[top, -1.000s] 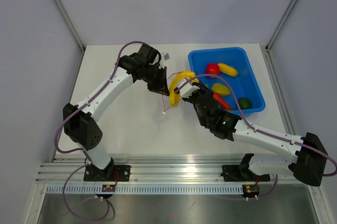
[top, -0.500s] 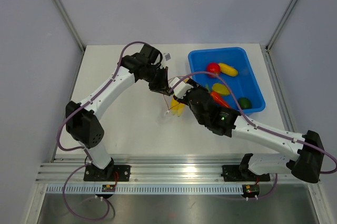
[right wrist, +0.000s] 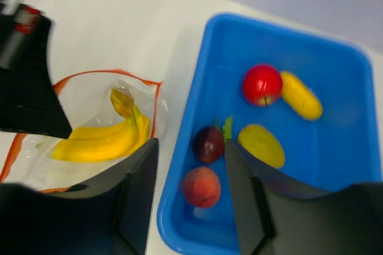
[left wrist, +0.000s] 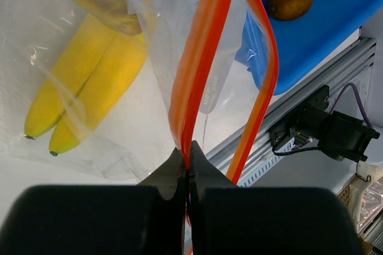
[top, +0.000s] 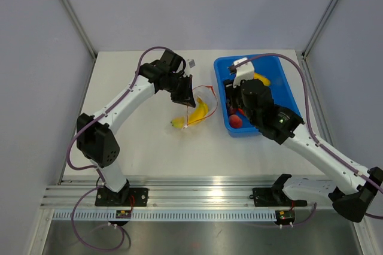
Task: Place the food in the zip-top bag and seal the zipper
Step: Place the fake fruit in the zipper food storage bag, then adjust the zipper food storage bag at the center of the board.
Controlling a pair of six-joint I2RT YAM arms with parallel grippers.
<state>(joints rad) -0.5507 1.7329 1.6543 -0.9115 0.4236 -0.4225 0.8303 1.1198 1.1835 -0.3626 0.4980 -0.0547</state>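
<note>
The yellow banana [top: 199, 112] lies inside the clear zip-top bag [top: 190, 120] on the table, near the middle. In the left wrist view the banana [left wrist: 90, 81] shows through the bag's plastic [left wrist: 173, 39]. My left gripper [left wrist: 190, 154] is shut on one side of the orange-red zipper [left wrist: 200, 57]. The other side of the strip bows away, so the mouth gapes. From above, the left gripper [top: 187, 93] holds the bag's upper edge. My right gripper [right wrist: 191, 174] is open and empty above the blue bin's near-left corner, apart from the bag [right wrist: 90, 105]. From above, this gripper [top: 239, 100] hangs over the bin.
The blue bin [top: 278, 69] stands right of the bag. It holds a red apple [right wrist: 262, 84], a dark plum [right wrist: 208, 144], a peach [right wrist: 201, 186] and yellow pieces [right wrist: 261, 145]. The table's near edge with a metal rail [top: 197, 190] runs below.
The right gripper has opened and let go of the banana, which now lies in the bag. The right arm has drawn back right over the bin. The left gripper keeps its hold.
</note>
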